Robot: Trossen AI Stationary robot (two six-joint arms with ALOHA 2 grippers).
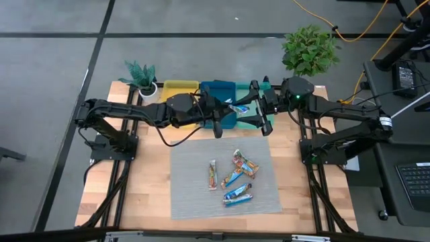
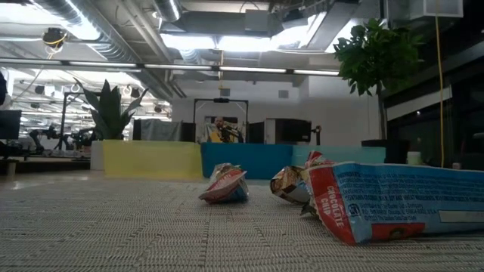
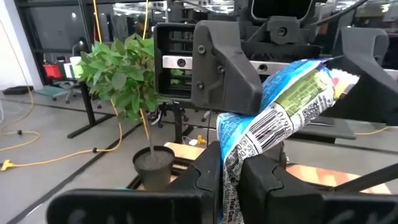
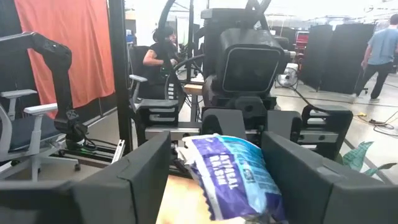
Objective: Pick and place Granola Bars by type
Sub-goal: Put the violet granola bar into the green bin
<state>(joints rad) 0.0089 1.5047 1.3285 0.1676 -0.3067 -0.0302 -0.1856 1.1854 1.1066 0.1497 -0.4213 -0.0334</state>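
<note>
While my left hand [image 3: 233,180] clenches the blue granola bar [image 3: 280,112] and my right hand [image 4: 214,180] stands released around it, letting go early risks dropping it.

Count across the counter [image 1: 148,195]: bars, trays, plants, mat, arms

Granola bars: one blue-wrapped bar [image 1: 238,107] is up in the air. A cluster of bars [image 1: 233,178] lies on the single grey mat [image 1: 195,202]: one pale bar [image 1: 212,173], at least two blue bars, and red-orange wrappers [image 1: 245,163] that overlap, so whether they make one bar or two cannot be told. That gives five or six on the mat and six or seven in all. There are three trays: one yellow tray [image 1: 178,87], one blue tray [image 1: 213,87] and one teal tray [image 1: 243,86]. There are two potted plants, a small plant [image 1: 141,72] and a large plant [image 1: 309,48]. Two arms, so two grippers: the left gripper [image 1: 227,109] and the right gripper [image 1: 259,111], with two fingers each.
</note>
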